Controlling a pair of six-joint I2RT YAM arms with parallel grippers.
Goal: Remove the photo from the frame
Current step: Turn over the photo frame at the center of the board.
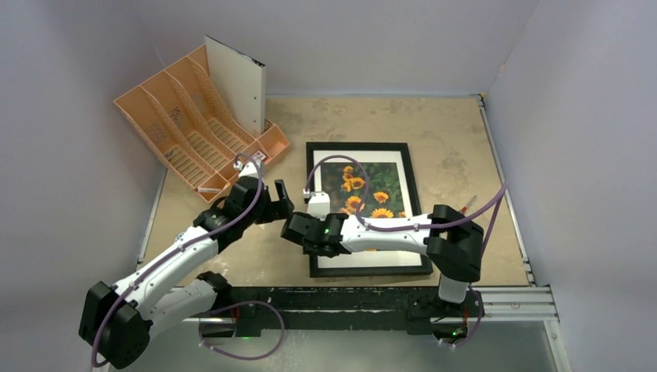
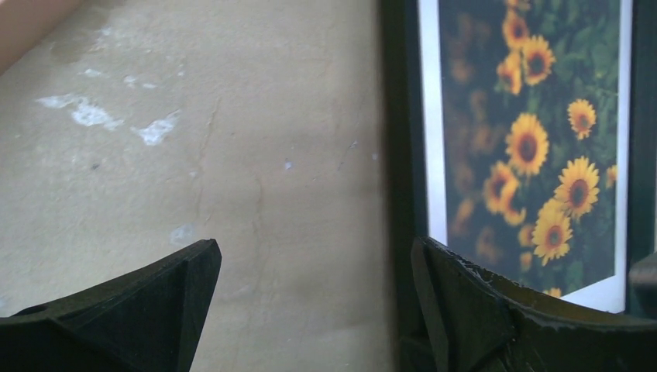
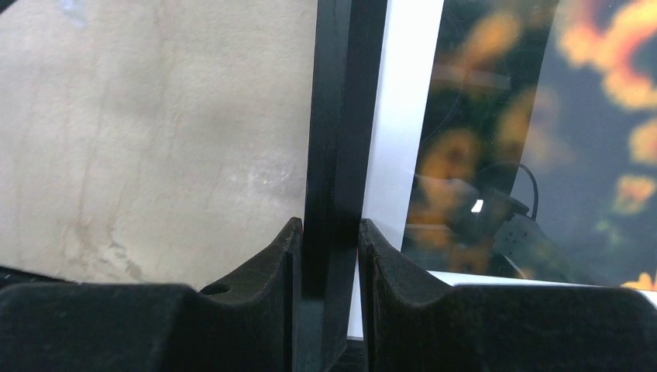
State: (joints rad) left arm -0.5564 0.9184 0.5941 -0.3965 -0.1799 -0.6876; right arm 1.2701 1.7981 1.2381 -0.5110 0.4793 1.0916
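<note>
On the left, we see the left end effector (image 2: pixel 314 244) with its fingers wide apart and holding nothing. It hangs low over the beige, stained desk (image 1: pixel 457 155), just beside the left long rail of the large thin black rectangular picture frame (image 1: pixel 356 146). The frame lies flat on the desk, picture side up, and its long axis runs away from the arm bases. One finger is over bare desk and the other is at the rail, so the frame lies to the right of this end effector. A little nearer to the bases, the right end effector (image 3: pixel 329 225) is clamped on the same left rail, one finger outside it and one inside. The rectangular photo (image 1: pixel 383 182) of yellow sunflowers on dark green leaves sits inside the frame, to the right of both. We judge that the right arm is the nearer one, and that the coming move depends on raising this left edge to reach the back.
</note>
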